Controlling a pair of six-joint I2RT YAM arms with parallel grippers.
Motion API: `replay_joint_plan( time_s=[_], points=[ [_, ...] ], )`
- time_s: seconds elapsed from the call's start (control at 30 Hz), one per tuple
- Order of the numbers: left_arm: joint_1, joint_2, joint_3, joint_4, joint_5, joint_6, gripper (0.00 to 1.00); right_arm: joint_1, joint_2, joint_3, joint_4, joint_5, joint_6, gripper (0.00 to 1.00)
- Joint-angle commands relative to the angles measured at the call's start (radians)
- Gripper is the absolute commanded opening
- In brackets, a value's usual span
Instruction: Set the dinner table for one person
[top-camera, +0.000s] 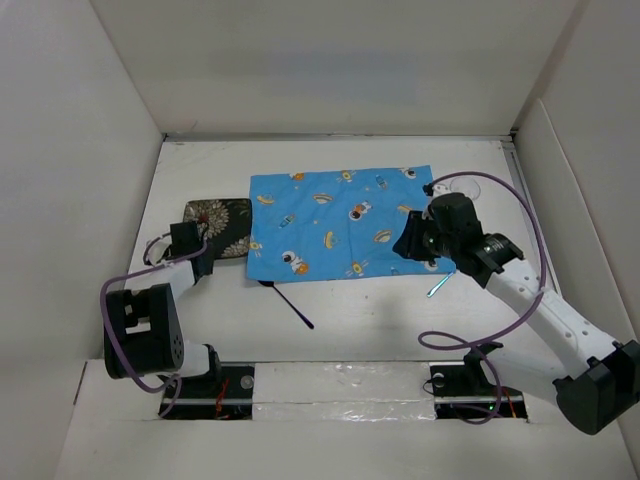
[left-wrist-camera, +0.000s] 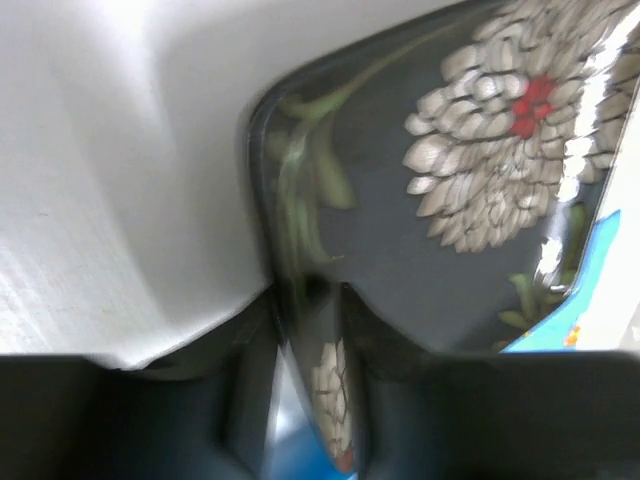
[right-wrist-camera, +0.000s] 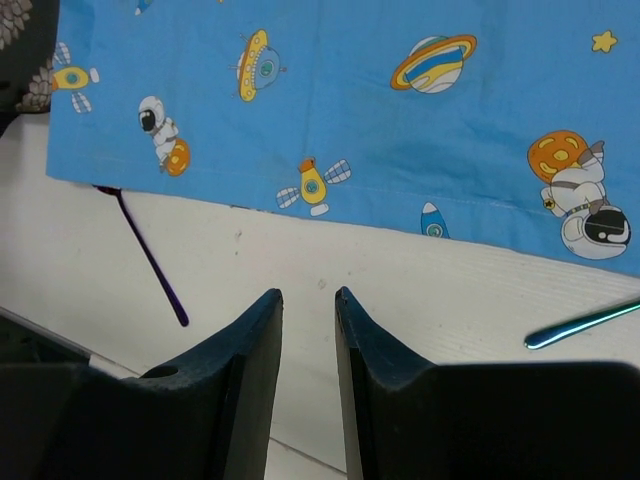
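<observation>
The dinner table (top-camera: 380, 320) is a white surface bounded by white walls. A dark square plate with a flower pattern (top-camera: 228, 222) lies at the left, its right edge on a blue cartoon-print cloth (top-camera: 340, 225). My left gripper (top-camera: 188, 242) is shut on the plate's near rim. In the left wrist view the rim sits between the jaws of the gripper (left-wrist-camera: 310, 300), and the plate (left-wrist-camera: 450, 200) looks tilted. My right gripper (top-camera: 415, 242) hovers over the cloth's right end. In the right wrist view the gripper (right-wrist-camera: 308, 295) is slightly open and empty above bare table.
A purple-handled utensil (top-camera: 290, 305) (right-wrist-camera: 150, 260) pokes out from under the cloth's near edge. A teal utensil (top-camera: 440, 285) (right-wrist-camera: 580, 325) lies by the cloth's near right corner. A clear glass (top-camera: 468, 185) stands at the cloth's far right corner. White walls close in all round.
</observation>
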Motion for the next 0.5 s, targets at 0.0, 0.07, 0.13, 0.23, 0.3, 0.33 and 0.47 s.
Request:
replay_joint_plan(
  time_s=[0.0, 0.07, 0.13, 0.23, 0.3, 0.33, 0.47],
  points=[
    [-0.01, 0.009, -0.046, -0.006, -0.019, -0.039, 0.2, 0.002, 0.001, 0.069, 0.026, 0.003, -0.01, 0.34],
    [0.0, -0.008, -0.051, -0.002, -0.047, -0.012, 0.07, -0.009, 0.0, 0.077, 0.019, 0.006, -0.012, 0.33],
    [0.01, -0.025, -0.048, 0.003, -0.077, 0.04, 0.0, -0.02, 0.001, 0.092, 0.01, 0.008, -0.012, 0.32],
    [0.01, -0.083, -0.005, -0.002, -0.119, 0.137, 0.0, -0.029, -0.002, 0.111, 0.0, 0.011, -0.016, 0.32],
    [0.01, -0.154, 0.035, -0.018, -0.137, 0.224, 0.0, -0.038, -0.003, 0.12, -0.005, 0.008, -0.016, 0.32],
    [0.01, -0.177, 0.085, -0.022, -0.145, 0.258, 0.0, -0.038, -0.003, 0.127, -0.005, 0.006, -0.016, 0.32],
    [0.01, -0.272, 0.24, -0.052, -0.137, 0.375, 0.0, -0.061, 0.01, 0.144, 0.004, -0.012, -0.016, 0.32]
  ],
)
